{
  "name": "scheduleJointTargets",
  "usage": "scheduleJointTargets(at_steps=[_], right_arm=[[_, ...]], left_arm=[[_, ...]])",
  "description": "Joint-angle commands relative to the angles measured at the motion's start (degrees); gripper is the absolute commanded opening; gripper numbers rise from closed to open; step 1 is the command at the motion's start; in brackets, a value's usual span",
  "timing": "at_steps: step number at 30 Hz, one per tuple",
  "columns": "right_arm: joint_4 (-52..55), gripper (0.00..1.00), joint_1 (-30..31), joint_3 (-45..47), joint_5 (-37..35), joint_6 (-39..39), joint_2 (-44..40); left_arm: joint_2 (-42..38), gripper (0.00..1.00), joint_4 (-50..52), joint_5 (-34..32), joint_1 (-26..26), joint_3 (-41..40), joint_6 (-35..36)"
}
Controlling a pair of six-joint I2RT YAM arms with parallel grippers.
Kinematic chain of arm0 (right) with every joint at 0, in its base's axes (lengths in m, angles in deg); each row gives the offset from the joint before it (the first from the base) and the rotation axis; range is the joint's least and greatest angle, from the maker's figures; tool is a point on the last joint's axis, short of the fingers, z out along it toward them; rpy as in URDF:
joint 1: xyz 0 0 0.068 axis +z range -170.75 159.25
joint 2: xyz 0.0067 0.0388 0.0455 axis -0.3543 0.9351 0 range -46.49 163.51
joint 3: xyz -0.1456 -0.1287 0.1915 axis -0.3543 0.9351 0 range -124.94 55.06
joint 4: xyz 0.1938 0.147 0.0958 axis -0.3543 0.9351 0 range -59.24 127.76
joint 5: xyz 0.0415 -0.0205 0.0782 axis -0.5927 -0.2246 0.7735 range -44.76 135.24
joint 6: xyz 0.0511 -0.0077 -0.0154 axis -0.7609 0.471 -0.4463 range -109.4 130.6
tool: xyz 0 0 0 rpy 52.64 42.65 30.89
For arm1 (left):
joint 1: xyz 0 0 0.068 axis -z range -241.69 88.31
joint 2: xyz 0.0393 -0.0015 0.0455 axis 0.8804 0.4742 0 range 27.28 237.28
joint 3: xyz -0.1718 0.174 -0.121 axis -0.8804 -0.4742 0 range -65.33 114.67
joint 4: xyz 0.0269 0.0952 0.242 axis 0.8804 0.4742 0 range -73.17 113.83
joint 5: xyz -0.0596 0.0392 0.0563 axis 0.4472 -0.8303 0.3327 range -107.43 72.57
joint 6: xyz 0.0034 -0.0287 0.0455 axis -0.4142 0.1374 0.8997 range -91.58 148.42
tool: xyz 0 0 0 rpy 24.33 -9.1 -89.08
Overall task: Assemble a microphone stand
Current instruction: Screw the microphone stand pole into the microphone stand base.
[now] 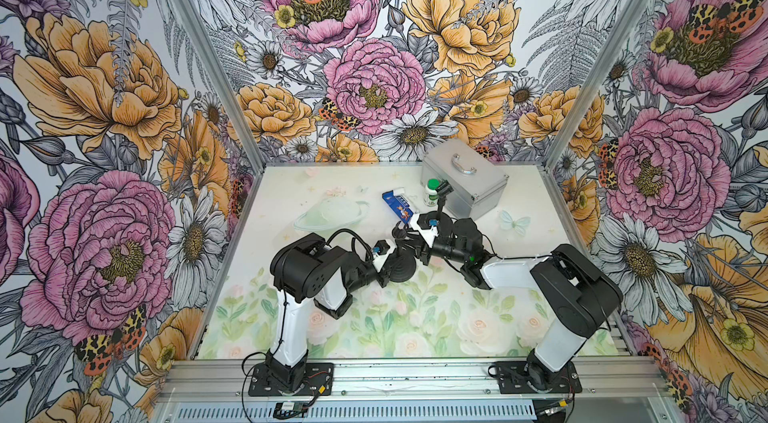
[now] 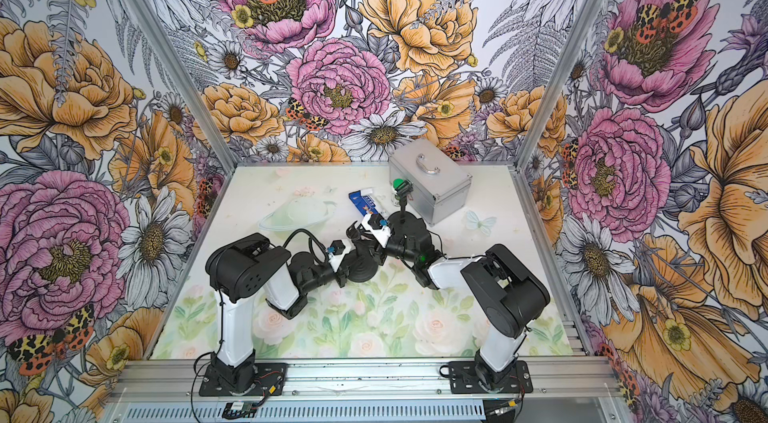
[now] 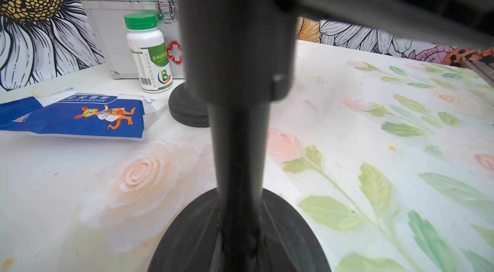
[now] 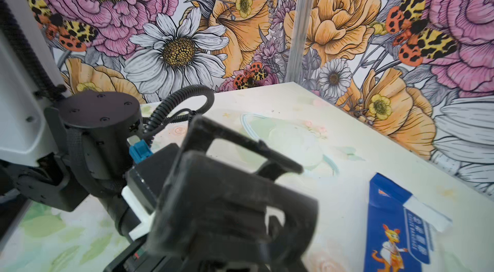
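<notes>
A black stand pole point(image 3: 238, 137) rises from a round black base point(image 3: 187, 244) near the table's middle, also seen in both top views point(image 1: 402, 272) point(image 2: 360, 270). My left gripper point(image 1: 390, 265) is shut on the pole low down; its fingers are hidden in the left wrist view. A black microphone clip point(image 4: 227, 198) fills the right wrist view, blurred, at the pole's top. My right gripper point(image 1: 409, 234) is closed around it just above the left gripper. A second stand point(image 1: 439, 209), upright with its own clip, stands behind.
A silver first-aid case point(image 1: 465, 179) sits at the back right. A white bottle with a green cap point(image 3: 148, 54) and a blue bandage packet point(image 3: 80, 115) lie in front of it, close to the second stand's base point(image 3: 187, 109). The two arms nearly touch.
</notes>
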Motion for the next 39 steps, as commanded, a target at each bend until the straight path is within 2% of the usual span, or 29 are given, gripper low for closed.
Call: scheduleJointTargets(at_steps=[1, 2, 3, 4, 6, 8, 10, 11, 12, 14, 16, 18, 19, 20, 23, 29, 31, 35, 39], right_arm=[[1.8, 0.16, -0.1, -1.9, 0.0, -1.8, 1.3], [1.6, 0.03, 0.3, -1.5, -2.9, -2.6, 1.1], [1.2, 0.00, 0.9, -0.8, -6.9, -3.5, 0.9], [0.2, 0.00, 2.3, 0.4, -14.2, -4.5, 0.4], [-2.6, 0.00, 8.6, 3.9, -37.0, -5.0, -0.8], [-8.9, 0.00, 17.7, 6.8, -67.5, -6.4, 0.6], [-11.9, 0.00, 23.4, 6.9, -84.6, -9.2, 3.3], [-10.9, 0.00, 25.1, 6.1, -87.7, -10.6, 4.6], [-9.8, 0.00, 26.0, 5.2, -87.2, -10.9, 5.5], [-9.3, 0.00, 26.9, 4.2, -82.3, -6.7, 6.5], [-9.2, 0.33, 26.0, 4.3, -73.8, -3.1, 5.7], [-9.2, 0.51, 23.4, 6.5, -60.3, -0.7, 3.1], [-8.9, 0.59, 21.1, 7.8, -50.8, -0.7, 1.3], [-7.8, 0.64, 18.1, 8.7, -41.1, -1.7, -0.5], [-3.8, 0.73, 9.7, 9.0, -18.6, -3.5, -3.0], [-1.6, 0.75, 1.9, 4.7, 2.2, -2.7, 0.2], [0.5, 0.75, 0.8, 1.7, 6.5, -1.8, 1.8], [4.3, 0.70, -1.3, -3.5, 10.6, -0.2, 4.3], [7.1, 0.58, -2.7, -6.4, 12.3, 0.5, 4.9]], left_arm=[[0.8, 0.20, 1.6, 0.6, -0.2, -0.7, 0.4], [0.8, 0.20, 1.6, 0.6, -0.2, -0.7, 0.4], [0.8, 0.20, 1.6, 0.5, -0.2, -0.7, 0.4], [0.7, 0.20, 1.5, 0.5, -0.2, -0.7, 0.4], [0.8, 0.20, 1.6, 0.5, -0.2, -0.7, 0.4], [0.8, 0.20, 1.5, 0.5, -0.2, -0.6, 0.3], [0.8, 0.20, 1.6, 0.5, -0.2, -0.7, 0.2], [0.8, 0.20, 1.6, 0.6, -0.2, -0.6, 0.2], [0.7, 0.20, 1.5, 0.6, -0.1, -0.7, 0.3], [0.7, 0.20, 1.6, 0.6, -0.2, -0.8, 0.3], [0.6, 0.20, 1.6, 0.5, -0.2, -0.9, 0.4], [0.5, 0.20, 1.6, 0.4, -0.2, -0.9, 0.4], [0.6, 0.20, 1.6, 0.3, -0.1, -0.9, 0.4], [0.5, 0.20, 1.6, 0.4, -0.1, -0.9, 0.4], [0.5, 0.20, 1.5, 0.4, -0.1, -0.8, 0.3], [0.5, 0.20, 1.6, 0.5, -0.2, -0.9, 0.2], [0.6, 0.20, 1.6, 0.5, -0.2, -0.8, 0.2], [0.7, 0.20, 1.6, 0.4, -0.2, -0.8, 0.2], [0.9, 0.20, 1.6, 0.4, -0.2, -0.7, 0.2]])
